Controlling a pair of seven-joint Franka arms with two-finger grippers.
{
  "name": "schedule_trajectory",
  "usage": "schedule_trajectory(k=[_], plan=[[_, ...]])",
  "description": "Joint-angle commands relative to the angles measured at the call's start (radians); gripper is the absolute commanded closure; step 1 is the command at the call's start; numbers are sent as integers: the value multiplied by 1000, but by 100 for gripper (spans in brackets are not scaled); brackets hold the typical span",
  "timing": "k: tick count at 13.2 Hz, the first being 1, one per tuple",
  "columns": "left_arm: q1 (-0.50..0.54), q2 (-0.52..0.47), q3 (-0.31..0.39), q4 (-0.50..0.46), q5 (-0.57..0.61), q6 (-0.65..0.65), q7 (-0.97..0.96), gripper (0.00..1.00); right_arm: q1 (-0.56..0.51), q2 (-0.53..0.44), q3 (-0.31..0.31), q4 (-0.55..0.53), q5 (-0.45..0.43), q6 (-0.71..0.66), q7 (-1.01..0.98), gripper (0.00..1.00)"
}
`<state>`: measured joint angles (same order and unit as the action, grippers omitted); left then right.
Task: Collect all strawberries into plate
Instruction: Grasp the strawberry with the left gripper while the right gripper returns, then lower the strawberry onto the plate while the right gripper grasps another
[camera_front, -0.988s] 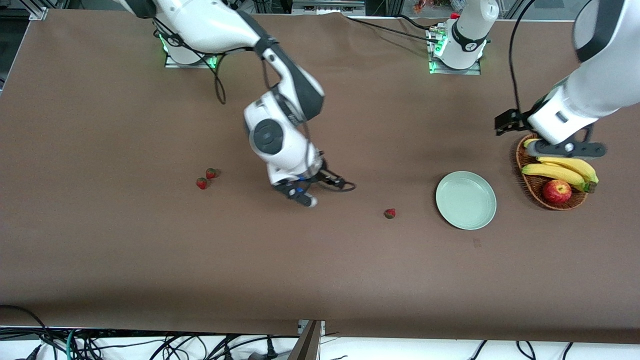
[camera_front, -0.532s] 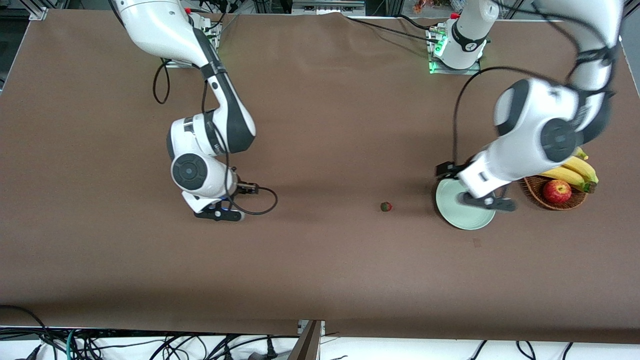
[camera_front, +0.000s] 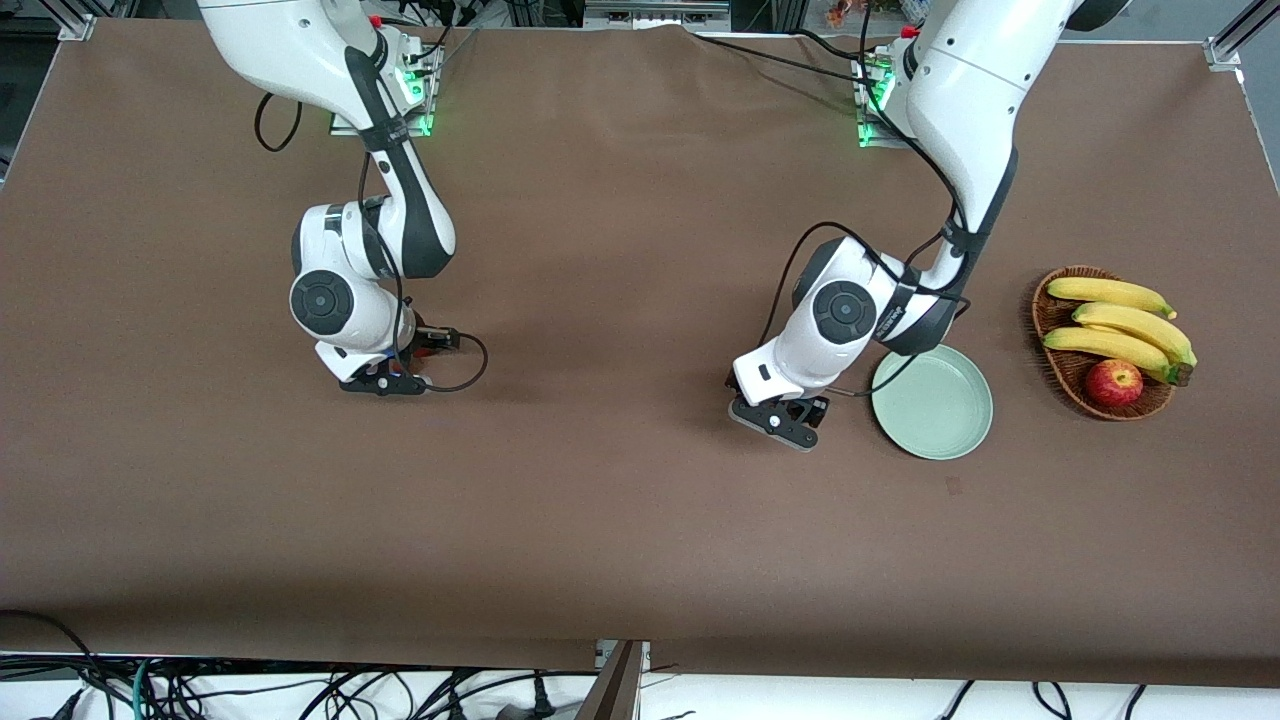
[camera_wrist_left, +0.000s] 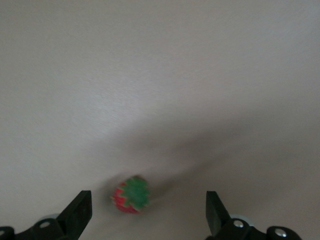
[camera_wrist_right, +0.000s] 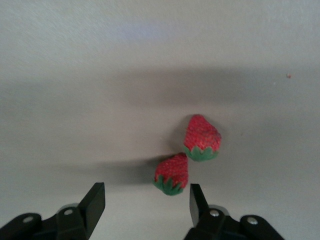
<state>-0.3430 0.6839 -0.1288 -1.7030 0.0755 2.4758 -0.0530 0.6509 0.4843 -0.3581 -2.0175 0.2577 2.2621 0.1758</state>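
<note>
In the left wrist view, one small red strawberry (camera_wrist_left: 131, 194) with a green top lies on the brown table. My left gripper (camera_wrist_left: 148, 217) is open just above it, with the berry between the fingers and closer to one finger. In the front view, this gripper (camera_front: 780, 420) hangs low beside the empty pale green plate (camera_front: 940, 420) and hides the berry. My right gripper (camera_wrist_right: 146, 205) is open over two strawberries lying side by side. One strawberry (camera_wrist_right: 172, 174) sits just ahead of the fingers and the other strawberry (camera_wrist_right: 201, 137) is a little farther out. In the front view, the right gripper (camera_front: 385, 383) covers them.
A brown wicker basket (camera_front: 1060, 385) stands at the left arm's end of the table, beside the plate. It holds bananas (camera_front: 1120, 320) and a red apple (camera_front: 1113, 382). Cables hang off the table edge nearest the front camera.
My right arm swung from mid-table toward its own end and came down over the two strawberries. My left arm swung from the basket, across the plate, down over the lone strawberry.
</note>
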Motion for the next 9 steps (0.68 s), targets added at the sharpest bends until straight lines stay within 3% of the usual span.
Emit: schedule_trajectory(k=[1,3,4,6,7,8,9], plan=[[1,11,6,8,47,9,27,0,15,-36,-10,-108,-2,118,-15,28],[4,29,6,6,47,23,27,0,13,-26,-10,-107,-2,137,-18,34],[9,45,6,5,46,23,25,8,9,-26,-10,-104,0,137,-22,39],[13,43,6,-4,46,22,25,73,9,-26,-10,-99,0,137,-22,58],[12,37,6,-4,47,22,27,92,9,-26,-9,-96,0,137,-22,70],[10,25,6,-1,47,15,27,100,9,-26,-9,-93,2,136,-21,79],[13,8,6,-4,47,9,38,100,9,-24,-9,-92,2,137,-21,86]])
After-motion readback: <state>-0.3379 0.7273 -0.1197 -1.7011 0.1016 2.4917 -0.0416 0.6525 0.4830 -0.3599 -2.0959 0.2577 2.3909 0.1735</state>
